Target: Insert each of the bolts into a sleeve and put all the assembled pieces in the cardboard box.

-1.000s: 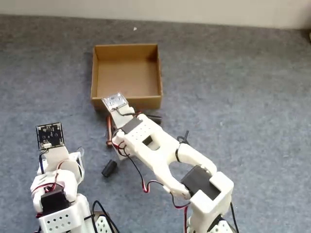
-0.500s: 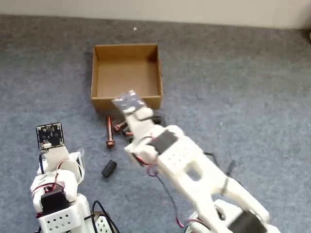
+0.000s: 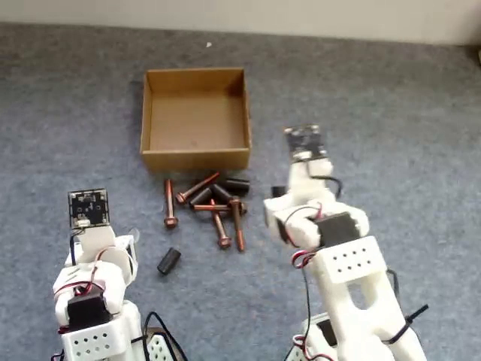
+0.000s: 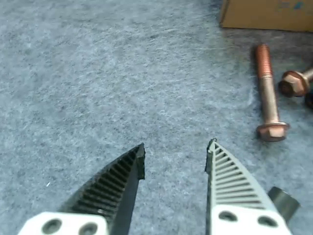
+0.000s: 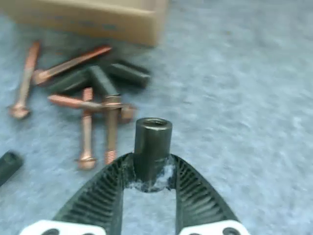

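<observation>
Over grey carpet (image 5: 244, 98), dark sleeve (image 5: 152, 139) in the right gripper (image 5: 150, 161).

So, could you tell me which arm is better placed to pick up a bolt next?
Left, I'd say. The left gripper is open and empty, with a bolt lying close ahead of it. The right gripper is shut on a sleeve, so it can't take a bolt.

High camera looks down over the carpet (image 3: 391, 113); both wrist cameras skim low, sharing the bolts (image 4: 266, 93).
</observation>
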Robot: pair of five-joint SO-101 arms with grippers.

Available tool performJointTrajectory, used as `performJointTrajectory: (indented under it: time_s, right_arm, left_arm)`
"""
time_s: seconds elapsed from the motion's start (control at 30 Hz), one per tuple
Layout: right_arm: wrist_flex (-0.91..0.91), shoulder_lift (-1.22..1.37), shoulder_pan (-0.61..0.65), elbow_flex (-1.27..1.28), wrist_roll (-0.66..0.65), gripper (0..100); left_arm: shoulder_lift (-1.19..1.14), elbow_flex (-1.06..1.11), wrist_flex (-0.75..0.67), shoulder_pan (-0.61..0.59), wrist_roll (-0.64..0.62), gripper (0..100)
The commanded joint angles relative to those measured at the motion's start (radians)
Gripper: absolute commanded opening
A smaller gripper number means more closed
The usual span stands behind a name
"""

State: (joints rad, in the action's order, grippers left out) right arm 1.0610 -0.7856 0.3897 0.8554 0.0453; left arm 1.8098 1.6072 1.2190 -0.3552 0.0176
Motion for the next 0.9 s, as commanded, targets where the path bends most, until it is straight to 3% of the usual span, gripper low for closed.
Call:
performJointTrajectory:
  time_s: [0.0, 0.23, 0.47, 0.67, 0.87]
  right_arm:
    - [-0.008, 0.022, -0.067, 0.007, -0.003, 0.5]
    - [-0.234, 0.101, -0.125, 0.142, -0.002, 0.5]
    - [-0.315, 0.202, -0.182, 0.160, -0.002, 0.5]
    - [-0.363, 0.280, -0.262, 0.160, -0.002, 0.5]
    - [-0.364, 0.292, -0.297, 0.159, -0.002, 0.5]
  left_arm:
    - [0.004, -0.030, -0.021, 0.082, -0.012, 22]
    - [-0.002, -0.145, -0.014, 0.257, 0.035, 22]
    - [-0.045, -0.269, 0.014, 0.360, 0.049, 22]
    - [-0.380, -0.496, 0.021, 0.483, 0.032, 22]
    - [-0.789, -0.682, 0.014, 0.615, -0.129, 22]
